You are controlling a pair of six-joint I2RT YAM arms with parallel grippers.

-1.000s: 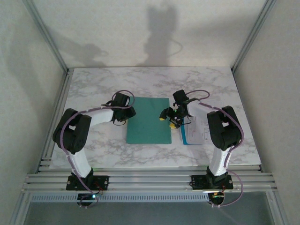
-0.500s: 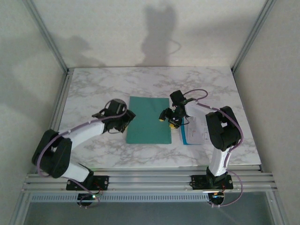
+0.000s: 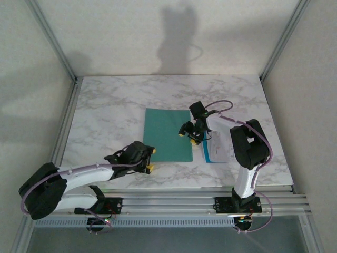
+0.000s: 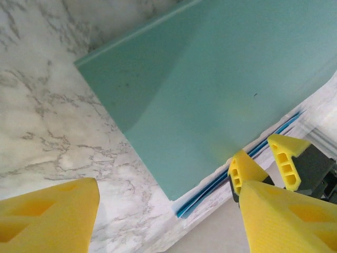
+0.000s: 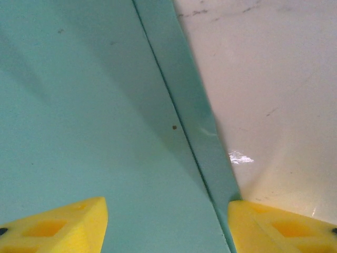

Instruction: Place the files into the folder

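Folder (image 5: 79, 105) edge lies between our right gripper's (image 5: 167, 205) spread, empty fingers; pinching both flaps would block files (image 3: 218, 150). Left gripper (image 4: 168, 208) gapes empty.

Left arm (image 3: 84, 172) and right arm (image 3: 244, 182): white tubes, bulky black joints, a purple cable (image 3: 223, 101) along each; the fingers (image 4: 47, 216) are hollow yellow wedges.

Lab enclosure: aluminium frame (image 3: 168, 203), white walls (image 3: 158, 31)

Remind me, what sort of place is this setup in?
Probably a lab robot test cell: a marble-patterned tabletop boxed in by plain white wall panels and an aluminium extrusion frame.
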